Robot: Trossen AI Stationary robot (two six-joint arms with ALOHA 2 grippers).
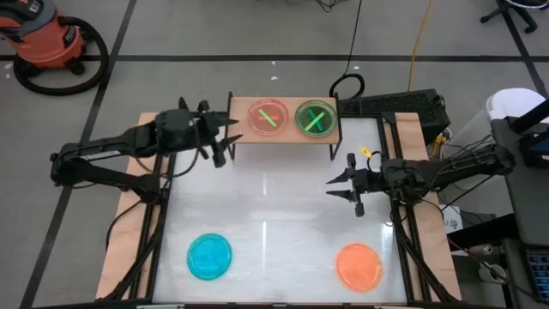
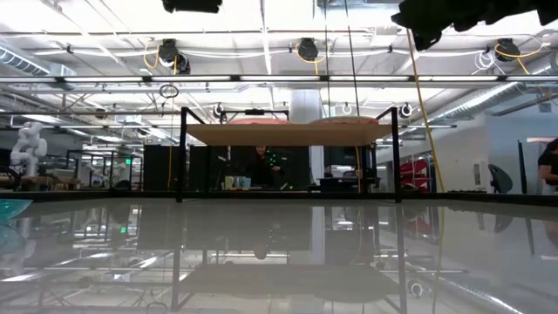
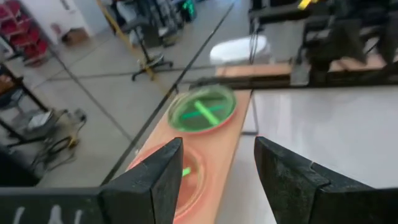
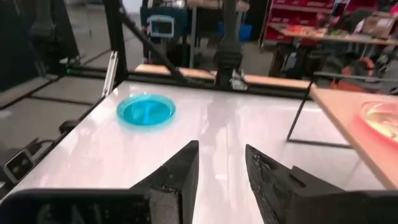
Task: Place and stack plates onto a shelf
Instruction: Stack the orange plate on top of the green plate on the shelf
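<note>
- Pink plate and green plate are already sat side by side on the wooden shelf, each with what looks like a green strip or two lying inside; whether more plates are stacked under them can't be told.
- Left gripper is hanging just off the shelf's end, fingers spread, nothing held; the pink plate is right ahead of it, the green one just past that.
- Right gripper is hovering over the white tabletop in front of the shelf, jaws apart and empty.
- Still to be picked up: blue plate and orange plate, both well in front of the claws, near the table's front edge.
- Next step is probably a pickup. The rim should be pinched from above with one finger slid under the lip, since these thin plates will likely skate on the glossy top.
- For stacking, the plate should be centred over the one below and released low, so nothing gets knocked.
</note>
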